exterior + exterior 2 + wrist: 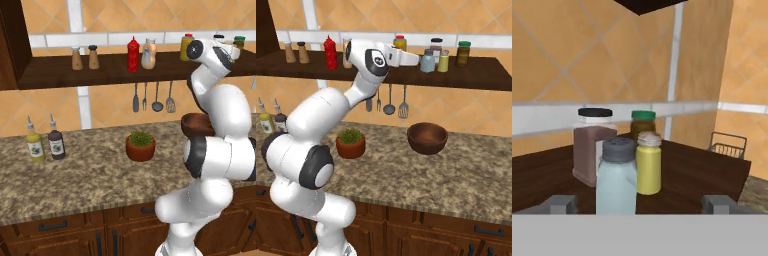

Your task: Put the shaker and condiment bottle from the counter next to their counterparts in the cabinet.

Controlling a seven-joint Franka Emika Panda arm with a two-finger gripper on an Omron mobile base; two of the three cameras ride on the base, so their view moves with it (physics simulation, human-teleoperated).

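The pale blue-grey shaker (617, 176) with its grey cap stands upright on the dark cabinet shelf (702, 172), beside a yellow shaker (648, 164). My gripper (640, 205) is open. Its fingers (560, 204) sit wide on either side of the shaker and do not touch it. From the right base view the gripper (417, 60) reaches along the cabinet (481, 75) up to the shaker (427, 61). The peach-orange condiment bottle (148, 54) stands on the cabinet (60, 72) next to a red squeeze bottle (133, 55). The granite counter (85, 175) lies below.
On the shelf are two brown shakers (85, 58), a yellow bottle (186, 47), a black-capped jar (592, 145) and a green-lidded jar (643, 122). A plant pot (140, 146), a wooden bowl (427, 138) and two small bottles (45, 144) stand on the counter. Utensils (152, 97) hang under the shelf.
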